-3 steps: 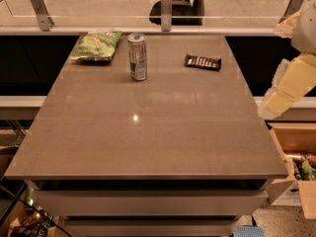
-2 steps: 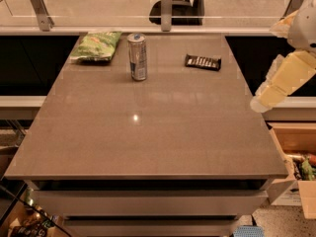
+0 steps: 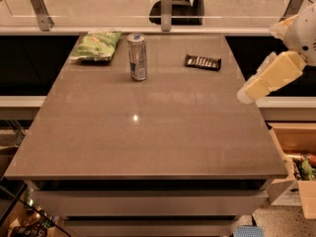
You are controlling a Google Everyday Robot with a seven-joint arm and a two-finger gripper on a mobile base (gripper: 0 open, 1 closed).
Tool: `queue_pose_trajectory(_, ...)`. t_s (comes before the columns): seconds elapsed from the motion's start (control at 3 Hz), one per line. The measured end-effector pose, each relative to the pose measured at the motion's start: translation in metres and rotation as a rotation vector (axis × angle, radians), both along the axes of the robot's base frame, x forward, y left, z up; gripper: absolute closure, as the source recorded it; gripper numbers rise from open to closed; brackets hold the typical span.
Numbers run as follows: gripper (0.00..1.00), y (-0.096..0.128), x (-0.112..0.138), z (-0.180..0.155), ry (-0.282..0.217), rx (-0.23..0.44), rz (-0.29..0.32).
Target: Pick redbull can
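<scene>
The redbull can stands upright on the brown table, at the far middle-left. It is slim, silver and blue, with a silver top and a blue tab. My gripper is at the lower end of the cream arm, which comes in from the right. It hangs over the table's right edge, well right of the can and nearer to me. It holds nothing that I can see.
A green snack bag lies left of the can at the far edge. A dark chocolate bar lies right of it. A glass rail with metal posts runs behind the table. An open box of items stands at the lower right.
The arm and gripper have moved left, from beside the table to over its right edge. The can and the other items have not moved.
</scene>
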State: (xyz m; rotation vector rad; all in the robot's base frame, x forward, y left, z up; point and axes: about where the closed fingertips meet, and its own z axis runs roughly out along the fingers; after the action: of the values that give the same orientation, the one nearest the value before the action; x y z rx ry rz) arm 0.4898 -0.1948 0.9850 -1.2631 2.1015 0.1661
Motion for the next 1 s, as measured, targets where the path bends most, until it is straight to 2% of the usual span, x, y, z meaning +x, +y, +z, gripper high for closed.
queue_pose_trajectory(0.33,0.00,0.0080,0.0147,-0.0004,-0.073,0.107,-0.057)
queue_pose_trajectory(0.67,0.00,0.0080,0.0147,-0.0003,-0.073,0.107,-0.057)
queue_pose_trajectory(1.0,0.00,0.0124,0.0194,-0.0015,-0.100,0.132,-0.085)
